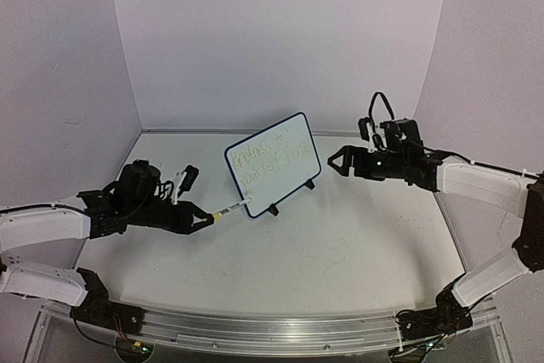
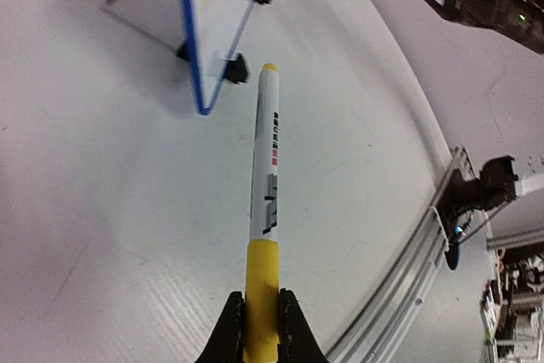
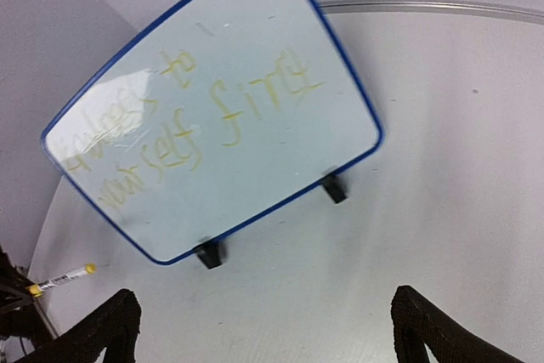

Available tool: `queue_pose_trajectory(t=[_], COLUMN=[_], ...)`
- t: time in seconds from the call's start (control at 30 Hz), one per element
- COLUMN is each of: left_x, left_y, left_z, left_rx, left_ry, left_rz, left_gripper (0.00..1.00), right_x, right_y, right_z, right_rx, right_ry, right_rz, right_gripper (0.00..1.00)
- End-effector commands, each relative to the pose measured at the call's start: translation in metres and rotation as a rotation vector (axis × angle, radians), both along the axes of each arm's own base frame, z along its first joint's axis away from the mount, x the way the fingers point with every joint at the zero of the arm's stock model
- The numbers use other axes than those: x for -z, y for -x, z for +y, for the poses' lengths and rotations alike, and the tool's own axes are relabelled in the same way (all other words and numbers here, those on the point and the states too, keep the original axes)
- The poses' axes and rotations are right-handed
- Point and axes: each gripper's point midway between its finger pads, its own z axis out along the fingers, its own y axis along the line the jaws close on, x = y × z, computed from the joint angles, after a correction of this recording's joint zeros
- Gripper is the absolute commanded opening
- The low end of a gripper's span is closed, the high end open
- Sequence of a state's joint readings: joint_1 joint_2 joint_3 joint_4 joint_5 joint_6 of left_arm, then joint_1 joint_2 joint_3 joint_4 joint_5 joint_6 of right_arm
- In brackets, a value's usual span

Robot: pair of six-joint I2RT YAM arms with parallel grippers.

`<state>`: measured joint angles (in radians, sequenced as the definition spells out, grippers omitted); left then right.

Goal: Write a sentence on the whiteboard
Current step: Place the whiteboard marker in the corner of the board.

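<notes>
The whiteboard [image 1: 274, 164] stands upright mid-table on two black clip feet, with a dark blue rim. The sentence [image 1: 270, 159] is on it in two faint yellow-green lines; the right wrist view shows the board [image 3: 255, 48] and the writing [image 3: 187, 121] clearly. My left gripper [image 1: 204, 219] is shut on a yellow-and-white marker [image 2: 265, 210] by its yellow end; the marker's tip points at the board's lower left corner [image 2: 204, 99], just short of it. My right gripper [image 1: 337, 161] is open and empty, to the right of the board.
The table's metal front rail [image 1: 280, 329] runs along the near edge. Purple walls enclose the table on three sides. The wire stand [image 2: 136, 23] props the board from behind.
</notes>
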<state>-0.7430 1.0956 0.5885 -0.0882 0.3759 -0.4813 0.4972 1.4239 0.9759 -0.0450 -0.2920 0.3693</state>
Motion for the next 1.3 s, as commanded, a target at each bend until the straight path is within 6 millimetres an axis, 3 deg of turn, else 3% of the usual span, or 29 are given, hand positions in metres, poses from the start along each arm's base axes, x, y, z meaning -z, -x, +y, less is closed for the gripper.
queue_pose_trajectory(t=[0.0, 0.1, 0.27, 0.53, 0.63, 0.77, 0.87, 1.07, 1.27], left_x=[0.027, 0.045, 0.051, 0.057, 0.061, 0.067, 0.069, 0.072, 0.057], left_y=[-0.018, -0.029, -0.066, -0.115, -0.125, -0.133, -0.138, -0.149, -0.176], left_z=[0.058, 0.084, 0.099, 0.111, 0.111, 0.11, 0.119, 0.14, 0.185], left_rx=[-0.297, -0.397, -0.448, -0.511, -0.522, -0.524, -0.563, -0.614, -0.706], left_ry=[-0.153, -0.247, -0.286, -0.36, -0.361, -0.371, -0.385, -0.384, -0.334], left_rz=[0.054, 0.092, 0.094, 0.024, 0.014, 0.022, 0.012, 0.025, -0.009], left_gripper=[0.01, 0.02, 0.02, 0.01, 0.1, 0.53, 0.74, 0.81, 0.82], right_x=[-0.001, 0.007, 0.016, 0.036, 0.041, 0.036, 0.037, 0.044, 0.046], right_y=[-0.015, -0.02, -0.024, -0.023, -0.022, -0.028, -0.029, -0.031, -0.033], right_z=[-0.061, -0.091, -0.126, -0.141, -0.143, -0.146, -0.148, -0.155, -0.177], right_rx=[0.21, 0.289, 0.368, 0.392, 0.395, 0.404, 0.407, 0.422, 0.46], right_ry=[0.113, 0.169, 0.196, 0.201, 0.195, 0.203, 0.217, 0.249, 0.292], right_rz=[-0.067, -0.074, -0.058, -0.03, -0.024, -0.056, -0.059, -0.051, -0.063], right_gripper=[0.98, 0.98, 0.98, 0.98, 0.98, 0.98, 0.98, 0.98, 0.98])
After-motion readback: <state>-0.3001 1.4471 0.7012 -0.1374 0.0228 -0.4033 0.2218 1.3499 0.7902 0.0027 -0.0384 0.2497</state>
